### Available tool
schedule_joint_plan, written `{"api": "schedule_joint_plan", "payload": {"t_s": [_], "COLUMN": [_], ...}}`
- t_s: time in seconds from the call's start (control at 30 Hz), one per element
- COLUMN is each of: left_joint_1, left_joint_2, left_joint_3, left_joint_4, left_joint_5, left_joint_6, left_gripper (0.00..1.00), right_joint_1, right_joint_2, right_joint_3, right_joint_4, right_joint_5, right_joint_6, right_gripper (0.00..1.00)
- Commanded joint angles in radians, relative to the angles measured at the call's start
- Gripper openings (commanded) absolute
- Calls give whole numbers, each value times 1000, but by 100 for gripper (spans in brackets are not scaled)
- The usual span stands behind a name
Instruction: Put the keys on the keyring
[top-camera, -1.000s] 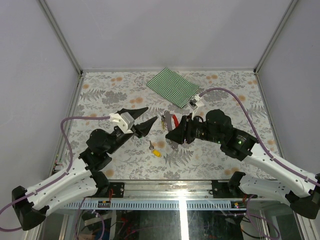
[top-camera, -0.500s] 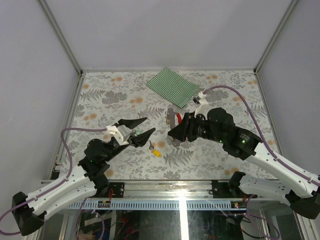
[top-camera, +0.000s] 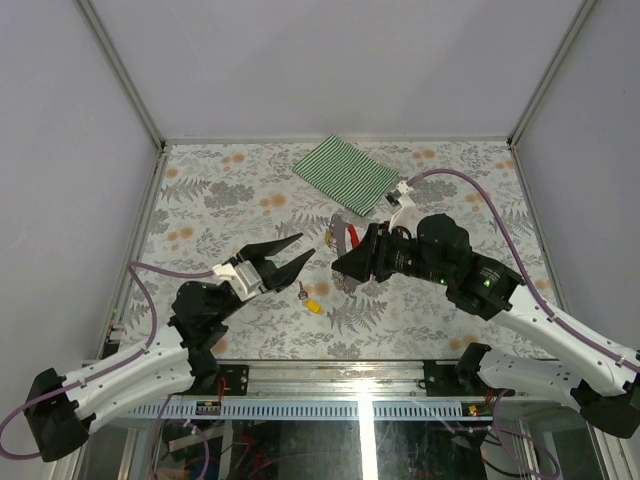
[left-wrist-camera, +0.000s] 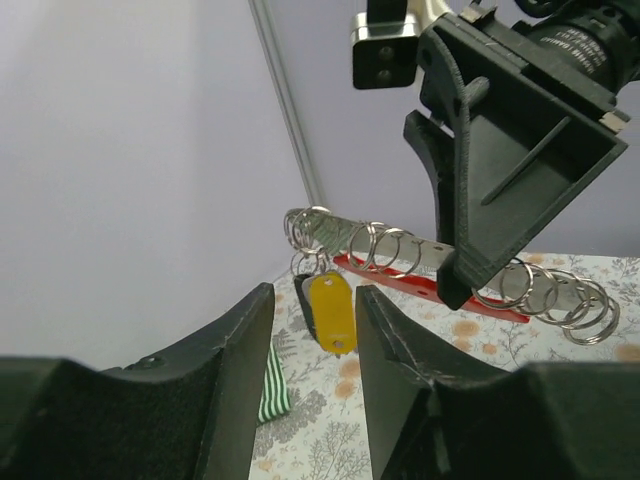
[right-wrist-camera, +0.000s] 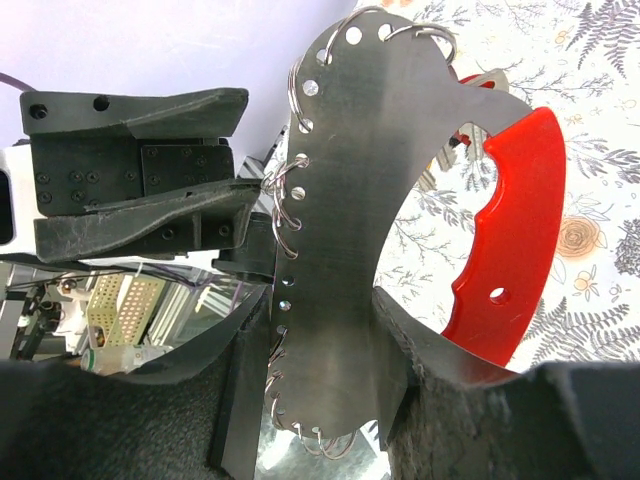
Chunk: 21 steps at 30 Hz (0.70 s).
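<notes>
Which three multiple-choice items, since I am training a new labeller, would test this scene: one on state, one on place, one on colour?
1. What state is the left claw in? A: open and empty. B: shut on a key. C: shut on the plate.
2. Where is the loose yellow-headed metal key? A: in the left claw. B: on the floral table. C: on the frame below.
3. What colour is the grip of the curved grey metal keyring plate? A: blue. B: red. C: black.
Answers: 1 A, fingers apart with nothing between; 2 B, it lies between the arms; 3 B, the red edge shows in the right wrist view.
</notes>
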Motion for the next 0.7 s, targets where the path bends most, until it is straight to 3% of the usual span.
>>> {"api": "schedule_joint_plan", "payload": {"t_s": [0.0, 0.67], "left_joint_1": [-29, -115], "left_joint_2": [10, 97], "left_joint_3": [5, 32], "left_joint_4": [130, 154], "left_joint_5": [22, -75], "left_joint_6": [62, 255], "left_gripper": [38, 30], "right_joint_1": [4, 3], "right_joint_2": [-12, -10], "right_joint_3": [50, 47], "right_joint_4": [99, 133], "right_joint_5": [-25, -61], "right_joint_6": [22, 47], "right_gripper": [0, 0]}}
